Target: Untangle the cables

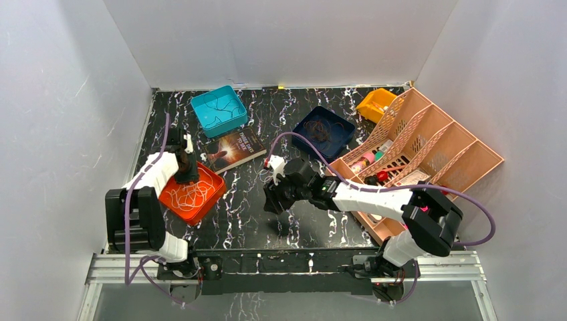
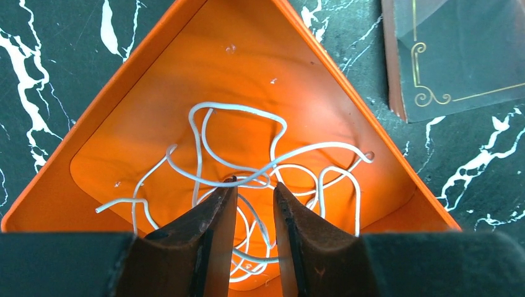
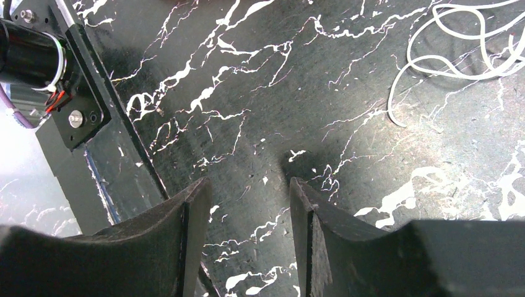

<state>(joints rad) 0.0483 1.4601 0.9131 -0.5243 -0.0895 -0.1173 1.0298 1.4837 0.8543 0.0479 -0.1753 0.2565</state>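
Whitish cables (image 2: 247, 161) lie in a loose tangle in an orange tray (image 2: 124, 111), which also shows at the left in the top view (image 1: 214, 180). My left gripper (image 2: 254, 184) hangs low over this tangle with its jaws a little apart. Strands run under and between the fingers (image 2: 210, 229), and one strand crosses the left fingertip. In the top view the left gripper (image 1: 187, 177) is over the tray's far edge. My right gripper (image 3: 247, 182) is open and empty above bare table, mid-table in the top view (image 1: 275, 202). More whitish cable loops (image 3: 458, 43) lie on the table beyond it.
A teal tray (image 1: 219, 110) with dark cables and a navy tray (image 1: 323, 132) with brownish cables stand at the back. A book (image 1: 235, 148) lies between them and the orange tray. A pink compartment rack (image 1: 428, 147) and a yellow bin (image 1: 376, 102) fill the right side.
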